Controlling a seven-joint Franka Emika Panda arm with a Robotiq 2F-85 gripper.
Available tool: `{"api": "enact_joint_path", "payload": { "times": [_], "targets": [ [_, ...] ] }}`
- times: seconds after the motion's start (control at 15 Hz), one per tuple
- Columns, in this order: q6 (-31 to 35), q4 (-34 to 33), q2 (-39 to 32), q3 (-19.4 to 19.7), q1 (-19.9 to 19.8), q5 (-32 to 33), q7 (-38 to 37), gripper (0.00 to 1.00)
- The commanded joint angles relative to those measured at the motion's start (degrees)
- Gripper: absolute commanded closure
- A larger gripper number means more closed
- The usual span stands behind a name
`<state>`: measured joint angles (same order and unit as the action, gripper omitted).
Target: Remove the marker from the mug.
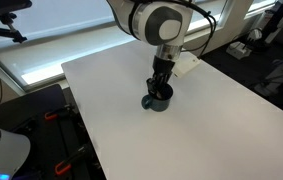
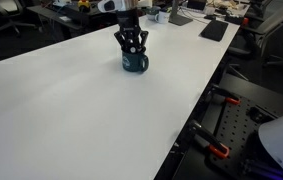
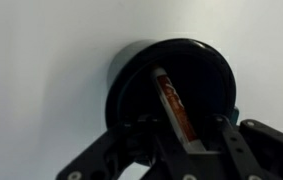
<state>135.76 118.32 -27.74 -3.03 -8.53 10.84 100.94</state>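
The dark blue-grey mug (image 1: pixel 158 100) stands on the white table, seen in both exterior views (image 2: pixel 135 64). In the wrist view I look straight down into the mug (image 3: pixel 141 70), and the marker (image 3: pixel 173 105), a thin stick with a reddish band, leans inside it. My gripper (image 1: pixel 161 84) is directly above the mug, and its fingertips reach down to the rim (image 2: pixel 132 50). In the wrist view the two black fingers (image 3: pixel 181 140) stand apart, one on each side of the marker's upper end. The gripper is open.
The white table (image 1: pixel 211 120) spreads widely around the mug. A white part is fixed to the arm's wrist. Desks, chairs and dark equipment stand beyond the table edges (image 2: pixel 216 30).
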Motion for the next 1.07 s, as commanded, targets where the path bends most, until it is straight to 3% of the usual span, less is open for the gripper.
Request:
{"api": "enact_joint_path", "payload": {
  "times": [0.0,0.07,0.2,0.53,1.0],
  "targets": [
    [0.9,0.9,-0.2,0.2,0.5,0.3,1.0,0.93],
    [0.8,0.8,-0.4,0.2,0.5,0.4,1.0,1.0],
    [0.7,0.8,-0.3,0.2,0.4,0.3,1.0,0.95],
    [-1.1,0.7,1.7,0.4,0.8,-0.4,-1.2,0.95],
    [-4.2,2.3,11.5,0.8,2.8,-1.2,-11.1,0.95]
  ]
}}
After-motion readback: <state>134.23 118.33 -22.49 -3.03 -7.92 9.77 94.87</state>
